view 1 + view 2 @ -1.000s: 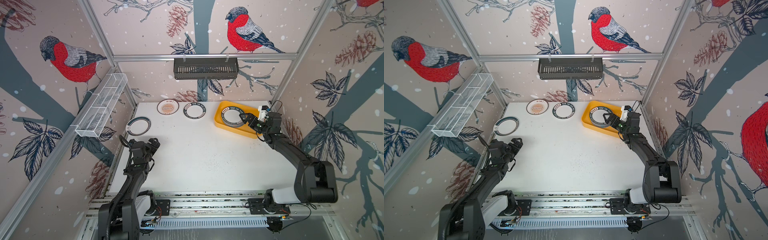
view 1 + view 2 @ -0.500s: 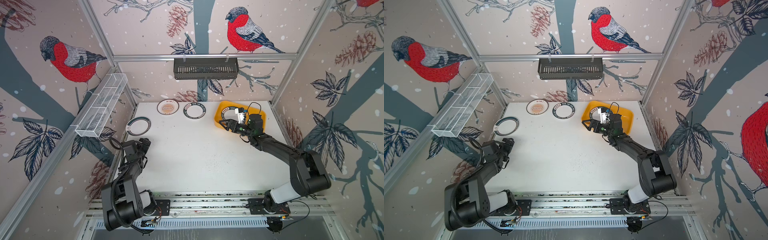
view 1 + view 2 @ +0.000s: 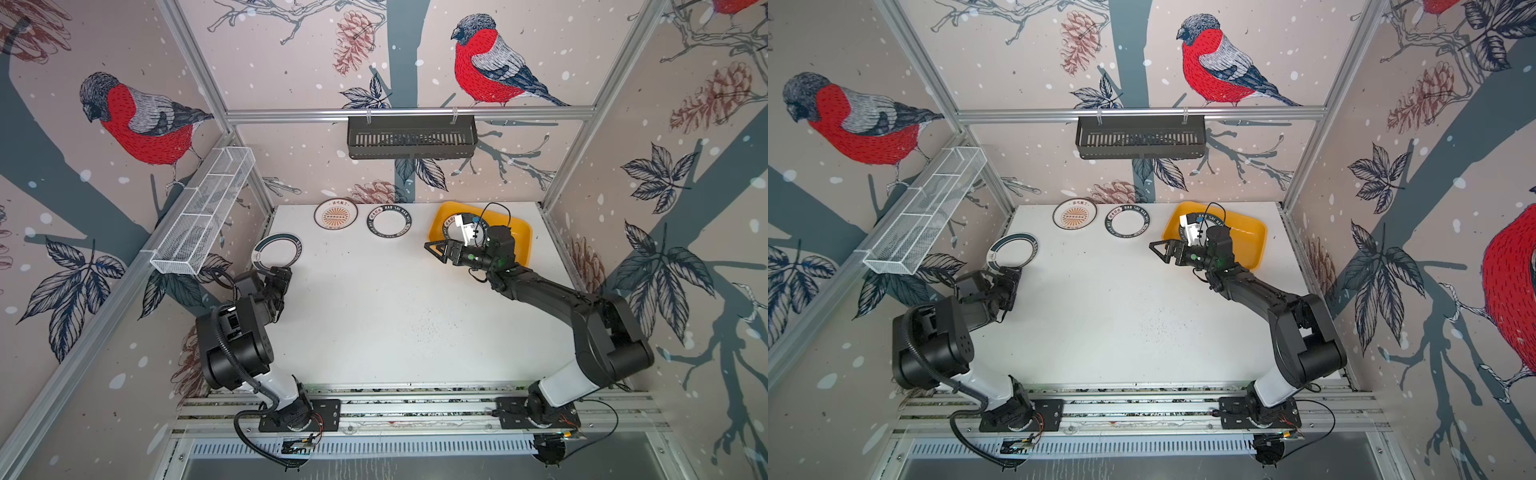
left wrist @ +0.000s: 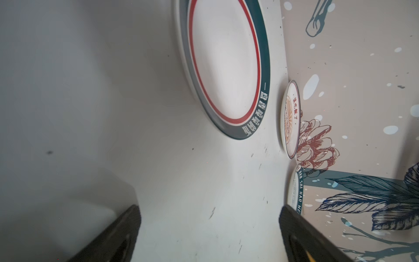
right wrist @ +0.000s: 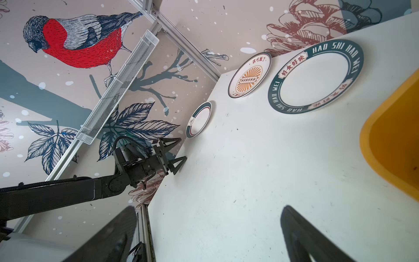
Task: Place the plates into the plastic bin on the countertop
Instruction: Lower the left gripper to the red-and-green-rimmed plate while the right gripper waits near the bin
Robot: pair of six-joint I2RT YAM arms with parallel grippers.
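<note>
Three plates outside the bin (image 3: 523, 237): a teal-rimmed plate (image 3: 276, 254) lay close to the left edge of the tabletop (image 3: 374, 316); a sunburst plate (image 3: 336, 214) and a lettered-rim plate (image 3: 389, 222) lay side by side, not touching, along the far edge.
Fourth plate (image 3: 450, 221): lay inside the yellow bin at its left end, mostly hidden behind the right arm's wrist.
Bin position: far right corner of the tabletop, near the right rail.
Left tool (image 3: 281, 272): jaws stood wide apart and gripped nothing; it sat low by the left edge, just short of the teal-rimmed plate.
Right tool (image 3: 437, 250): jaws spread wide and empty, just off the bin's left rim, pointing left.
Open room: a broad stretch of white tabletop lay between the two tools and ran to the near rail.
Edges: every loose plate sat near a wall.
</note>
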